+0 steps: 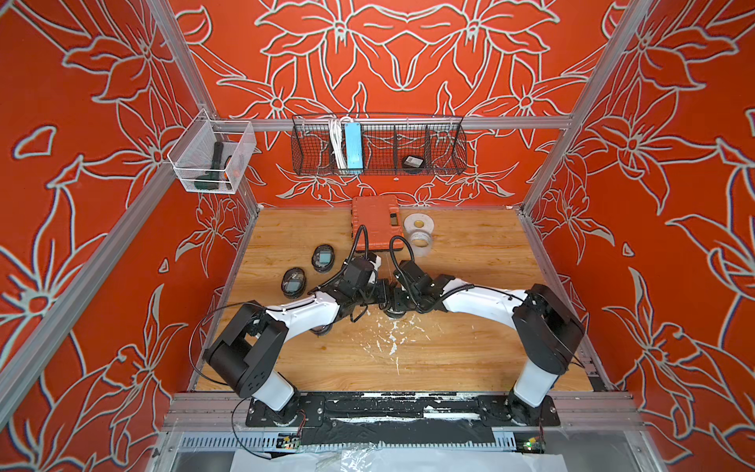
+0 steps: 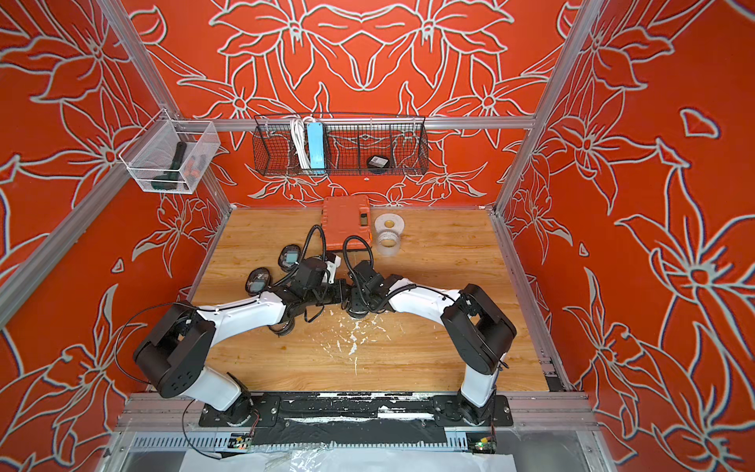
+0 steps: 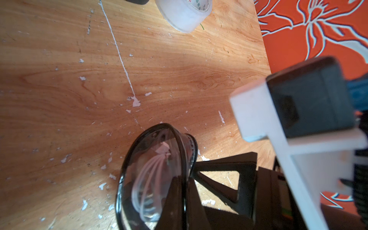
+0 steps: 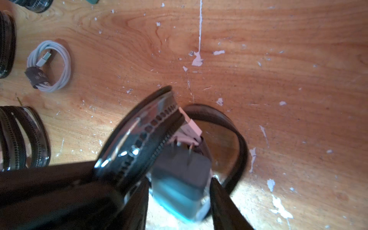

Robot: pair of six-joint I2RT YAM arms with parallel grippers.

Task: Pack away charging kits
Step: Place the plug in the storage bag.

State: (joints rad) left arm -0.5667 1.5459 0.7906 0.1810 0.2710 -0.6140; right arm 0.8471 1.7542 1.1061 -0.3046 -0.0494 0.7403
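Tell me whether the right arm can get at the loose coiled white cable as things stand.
Probably not yet. The right arm has the teal plug between its jaws at the open pouch, and the coiled cable lies near two other pouches, seemingly beyond the left arm.

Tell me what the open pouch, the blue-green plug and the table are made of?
Pouch: likely soft clear plastic, shiny glare, black zip rim. Plug: probably hard teal plastic, smooth faces, metal prongs. Table: wood or wood-look laminate, visible grain, chipped white flecks.
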